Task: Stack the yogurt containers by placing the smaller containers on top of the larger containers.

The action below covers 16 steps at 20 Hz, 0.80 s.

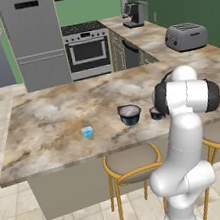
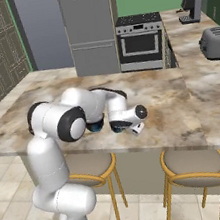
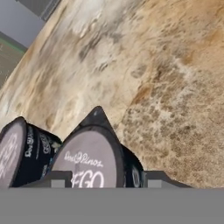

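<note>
Filling the foreground of the hand view, the smaller dark-blue yogurt tub [image 3: 89, 159] sits between the two dark fingertips [image 3: 54, 180] of the gripper [image 3: 103, 181], its pale grey lid with printed lettering facing the camera; the fingers appear drawn in against its sides, so I judge it pinched, though actual contact is hard to confirm. Beside it in that view, touching or nearly so, stands the larger dark-blue tub [image 3: 19, 153]. From the left base view the large tub [image 1: 130, 114] rests on the marble island counter [image 1: 57, 115] near its front edge, roughly midway along, with the small tub [image 1: 156, 113] just to its right, partly hidden behind the white arm [image 1: 186, 97]. The tiny light-blue cup [image 1: 87, 132] stands apart toward the counter's left end, also close to the front edge. In the right base view the gripper [image 2: 130, 126] reaches low over the front edge, so the arm bends forward and down to take the tub from the side. Such a grip below the lid would keep the tub upright for lifting onto the wide flat top next door.
</note>
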{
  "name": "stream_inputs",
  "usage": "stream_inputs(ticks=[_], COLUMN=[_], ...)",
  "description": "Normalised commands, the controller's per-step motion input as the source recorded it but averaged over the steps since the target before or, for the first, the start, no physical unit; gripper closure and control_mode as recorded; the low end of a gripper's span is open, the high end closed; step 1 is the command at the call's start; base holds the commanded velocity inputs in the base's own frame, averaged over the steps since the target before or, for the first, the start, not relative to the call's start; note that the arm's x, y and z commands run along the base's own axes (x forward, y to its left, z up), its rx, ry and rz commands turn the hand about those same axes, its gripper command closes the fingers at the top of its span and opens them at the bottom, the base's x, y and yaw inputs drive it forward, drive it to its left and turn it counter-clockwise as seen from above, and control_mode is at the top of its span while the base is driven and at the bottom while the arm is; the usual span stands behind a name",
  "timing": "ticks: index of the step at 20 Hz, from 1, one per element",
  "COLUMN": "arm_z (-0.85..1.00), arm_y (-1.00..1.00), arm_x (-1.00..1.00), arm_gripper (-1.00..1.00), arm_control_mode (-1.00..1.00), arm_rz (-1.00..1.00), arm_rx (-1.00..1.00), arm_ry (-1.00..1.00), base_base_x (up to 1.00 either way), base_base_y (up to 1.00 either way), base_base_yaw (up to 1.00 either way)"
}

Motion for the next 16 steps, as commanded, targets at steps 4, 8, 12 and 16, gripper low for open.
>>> stream_inputs(ticks=[4,8,12,16], arm_z=[0.41,0.34,0.29,0.25], arm_y=[0.0,0.01,0.04,0.04], arm_x=[-0.05,-0.01,0.0,0.0], arm_gripper=[1.0,1.0,1.0,1.0], arm_control_mode=[-1.0,-1.0,-1.0,-1.0], arm_rz=[0.04,0.06,0.05,0.03], arm_rx=[0.04,0.0,0.0,0.0], arm_ry=[-0.18,-0.17,-0.1,-0.01], base_base_x=[0.0,0.0,0.0,0.0], base_base_y=[0.0,0.0,0.0,0.0], base_base_yaw=[0.0,0.0,0.0,0.0])
